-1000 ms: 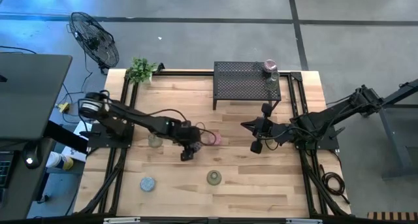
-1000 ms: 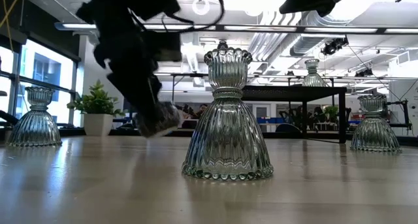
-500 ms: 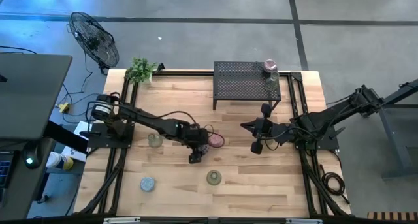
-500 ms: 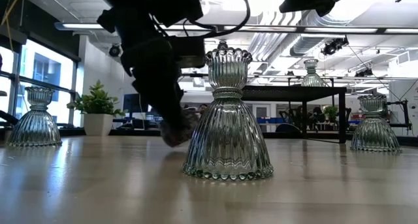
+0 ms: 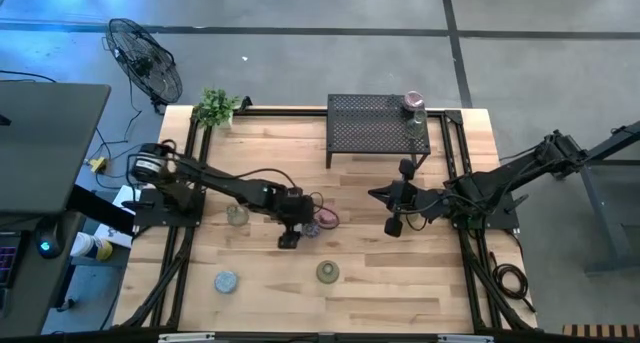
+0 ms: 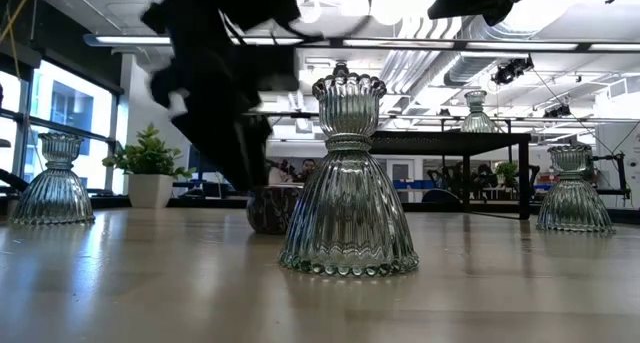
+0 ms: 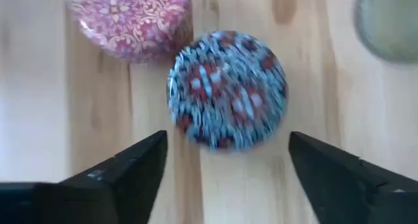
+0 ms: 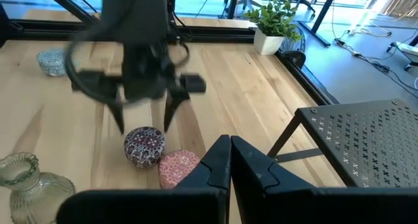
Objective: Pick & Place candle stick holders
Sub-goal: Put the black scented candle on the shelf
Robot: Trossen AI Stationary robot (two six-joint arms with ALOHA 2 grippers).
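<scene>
Wooden desk [image 5: 380,283], frame centre: left gripper [image 7: 225,160], jaws apart, hovers over a patterned holder [image 7: 226,89], likely hard, slick, breakable; grip its round sides. Right gripper [image 8: 230,160], jaws together, waits centre-right.

text: none legible | labels: none | signs: none

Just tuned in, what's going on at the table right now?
The left gripper hangs open just over a blue-and-red patterned holder standing mid-table, right beside a pink patterned holder; nothing is in its fingers. The right gripper waits shut, off to the right. Two holders stand on the black mesh rack; an olive-green glass holder, a light blue one and a clear one stand on the table.
</scene>
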